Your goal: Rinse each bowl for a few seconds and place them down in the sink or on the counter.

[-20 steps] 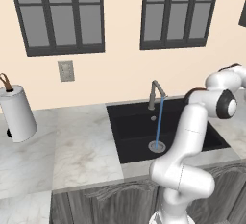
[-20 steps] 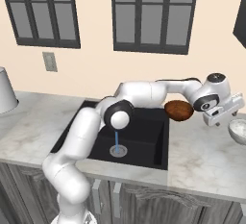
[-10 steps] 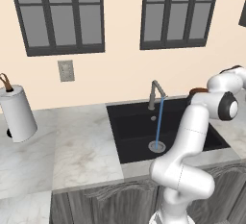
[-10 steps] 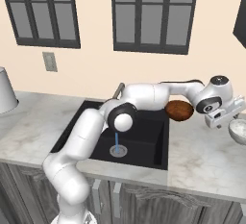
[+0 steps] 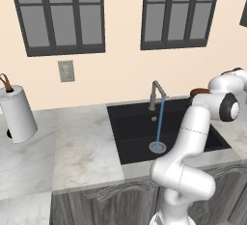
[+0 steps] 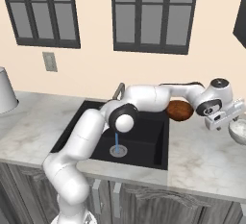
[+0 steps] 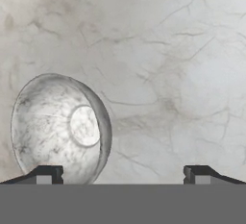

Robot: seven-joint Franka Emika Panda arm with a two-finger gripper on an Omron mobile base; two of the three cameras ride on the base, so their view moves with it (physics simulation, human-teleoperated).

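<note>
Reddish-brown bowl [image 6: 179,110] rests on the counter [image 6: 202,155] behind the empty, wide-open gripper [image 6: 222,120] (tap running); rinsing seems unfinished.

The sink [image 5: 140,132] occupies the centre of the frame, recessed in the counter [image 5: 82,151]. The tap [image 5: 155,93] stands at the sink's rear edge. A thin blue stream of water [image 5: 159,122] falls from the spout to the drain [image 5: 157,147]. The arm [image 5: 193,142] rises from the lower right and bends toward the right edge of the frame. A reddish-brown bowl [image 5: 198,92] is partly visible behind the arm, right of the tap. A paper towel roll [image 5: 17,113] stands on the counter at centre left. A wall outlet [image 5: 66,71] is mounted above the counter. Two dark-framed windows [image 5: 58,14] fill the upper frame. Grey cabinets [image 5: 106,207] run along the bottom.
</note>
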